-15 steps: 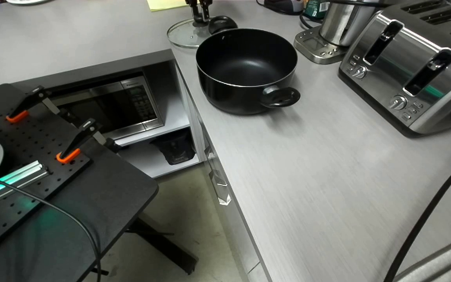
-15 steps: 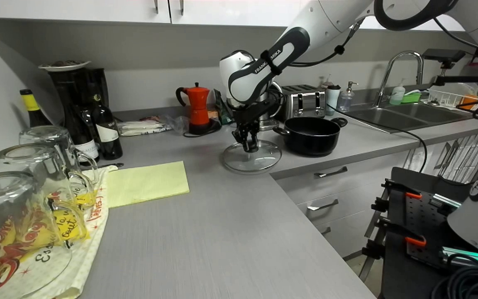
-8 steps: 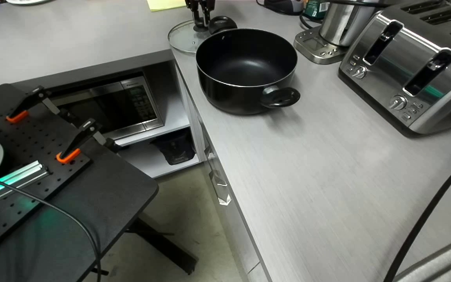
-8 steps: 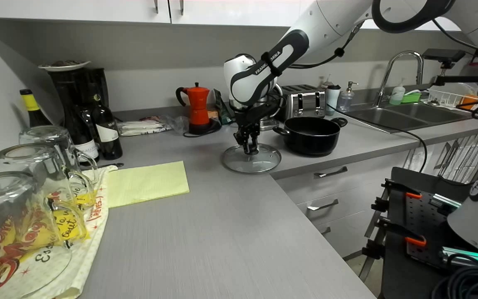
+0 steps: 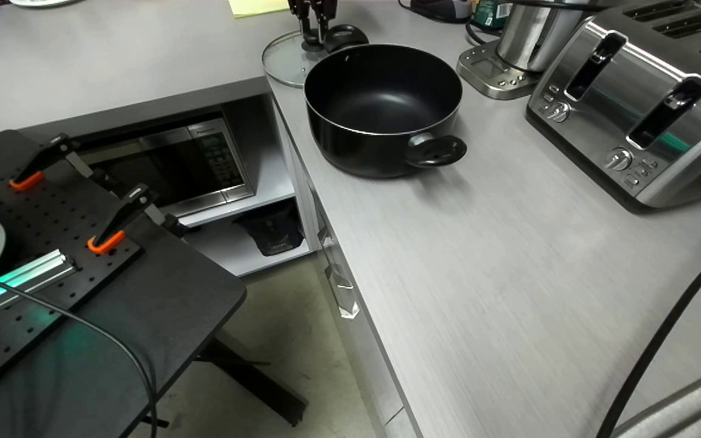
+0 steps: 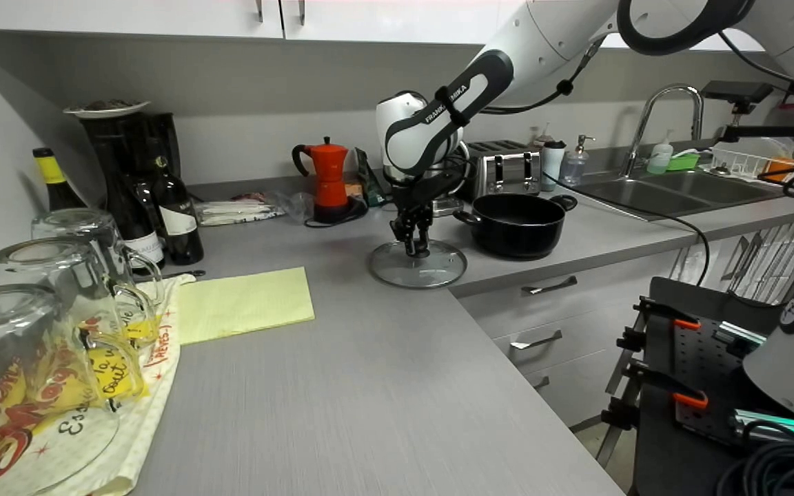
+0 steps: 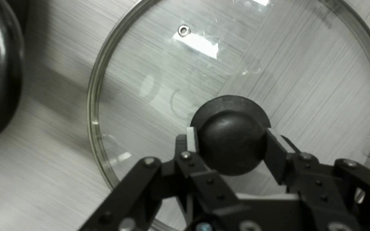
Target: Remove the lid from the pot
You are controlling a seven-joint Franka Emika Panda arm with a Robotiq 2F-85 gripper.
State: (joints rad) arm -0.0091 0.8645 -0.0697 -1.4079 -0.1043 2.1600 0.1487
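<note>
In the left foreground of an exterior view, three clear glass mugs [image 6: 56,275] stand in a row on a printed cloth [image 6: 128,448]. A yellow sheet [image 6: 242,305] lies flat beside the cloth on the grey countertop [image 6: 321,386]. Farther back, near the inner corner of the countertop, is the lid [image 6: 419,272], level, with its black knob [image 7: 233,150] uppermost. Contact between the rim [image 7: 93,106] and the countertop cannot be confirmed. The gripper [image 7: 231,141] points downward and holds the knob; in the wrist view its pads [image 7: 192,141] sit against opposite sides, the jaws set apart by the width of the knob. The arm [image 6: 486,69] extends from the upper right of that exterior view down to the gripper.

The lid is off the pot [image 6: 520,231]. The pot stands upright just beside the lid, its dark interior [image 5: 384,91] exposed in an exterior view. One side handle [image 7: 8,73] is directed toward the lid; in the wrist view a strip of countertop separates the two.

Behind the pot stands the silver toaster [image 6: 513,172], shown in both exterior views. A red coffee maker [image 6: 330,172] stands in front of the wall [image 6: 259,103]. White cabinets [image 6: 383,17] are mounted above.
</note>
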